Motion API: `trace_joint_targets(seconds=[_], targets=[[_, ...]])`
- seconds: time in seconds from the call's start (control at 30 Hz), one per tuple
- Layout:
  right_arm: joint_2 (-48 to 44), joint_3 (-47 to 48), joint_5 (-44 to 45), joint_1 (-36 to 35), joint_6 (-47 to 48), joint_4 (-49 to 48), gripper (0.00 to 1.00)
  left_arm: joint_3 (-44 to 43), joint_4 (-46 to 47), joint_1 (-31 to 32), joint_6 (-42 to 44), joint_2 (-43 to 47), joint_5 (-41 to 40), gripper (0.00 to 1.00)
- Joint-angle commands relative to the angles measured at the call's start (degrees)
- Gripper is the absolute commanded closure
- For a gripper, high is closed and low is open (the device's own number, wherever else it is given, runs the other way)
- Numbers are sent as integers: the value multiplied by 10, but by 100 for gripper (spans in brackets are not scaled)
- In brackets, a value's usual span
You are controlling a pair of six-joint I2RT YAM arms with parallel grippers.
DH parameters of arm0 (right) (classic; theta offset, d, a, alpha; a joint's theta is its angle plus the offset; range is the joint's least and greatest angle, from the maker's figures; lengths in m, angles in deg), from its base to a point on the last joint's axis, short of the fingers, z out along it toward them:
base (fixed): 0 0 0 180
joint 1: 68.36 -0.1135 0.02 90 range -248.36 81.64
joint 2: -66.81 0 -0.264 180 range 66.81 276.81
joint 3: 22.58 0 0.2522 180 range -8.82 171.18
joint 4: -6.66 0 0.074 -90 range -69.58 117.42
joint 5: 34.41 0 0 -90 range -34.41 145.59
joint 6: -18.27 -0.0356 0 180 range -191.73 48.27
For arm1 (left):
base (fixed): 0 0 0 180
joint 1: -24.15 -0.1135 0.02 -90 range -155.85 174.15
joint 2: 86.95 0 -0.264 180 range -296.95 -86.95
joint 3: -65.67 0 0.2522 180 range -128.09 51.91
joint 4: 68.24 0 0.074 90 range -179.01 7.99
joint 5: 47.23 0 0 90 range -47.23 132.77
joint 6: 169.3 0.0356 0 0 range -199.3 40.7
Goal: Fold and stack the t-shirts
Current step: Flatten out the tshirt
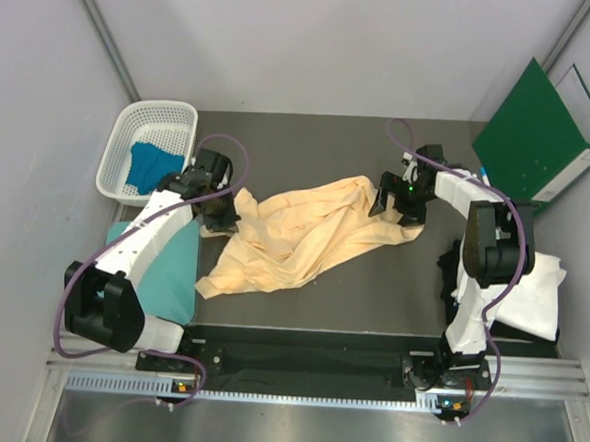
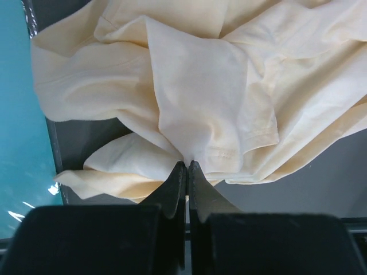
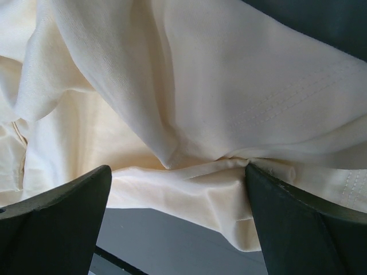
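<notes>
The pale peach-yellow t-shirt [image 1: 299,233] lies crumpled across the middle of the dark table. My left gripper [image 1: 218,214] is at its left end, shut on a fold of the cloth [image 2: 189,114]; in the left wrist view the jaws [image 2: 187,167] meet with cloth pinched between them. My right gripper [image 1: 398,209] is at the shirt's right end, open, with a hemmed edge of the shirt [image 3: 189,114] lying between the spread fingers [image 3: 69,212]. A blue t-shirt [image 1: 150,164] lies in the basket. A white t-shirt [image 1: 531,291] lies at the right under my right arm.
A white basket [image 1: 151,122] stands at the back left. A glossy teal sheet [image 1: 167,268] lies under my left arm. A stiff green folder [image 1: 541,131] leans at the back right. Grey walls close in both sides.
</notes>
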Motion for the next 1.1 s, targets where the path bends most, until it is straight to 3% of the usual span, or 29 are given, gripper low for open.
trace_joint_targets(seconds=[0.0, 0.1, 0.13, 0.2, 0.3, 0.83, 1.07], targets=[[-22, -3, -9, 7, 1, -10, 0, -49, -44, -2, 19, 28, -33, 100], [-21, -3, -12, 8, 1, -9, 0, -58, -62, -1, 25, 34, -52, 100], [-21, -4, -12, 7, 1, -10, 0, -52, -60, -2, 30, 36, -55, 95], [-20, -4, -11, 7, 2, -11, 0, -43, -62, -2, 33, 32, -52, 73], [-16, -3, -12, 7, 4, -8, 0, -22, -64, -2, 27, 24, -35, 60], [-15, 4, -15, 7, 12, -2, 0, 32, 29, -1, 10, -12, -31, 58], [-14, 4, -15, 7, 10, -4, 0, 22, 46, -1, -2, -27, -21, 65]])
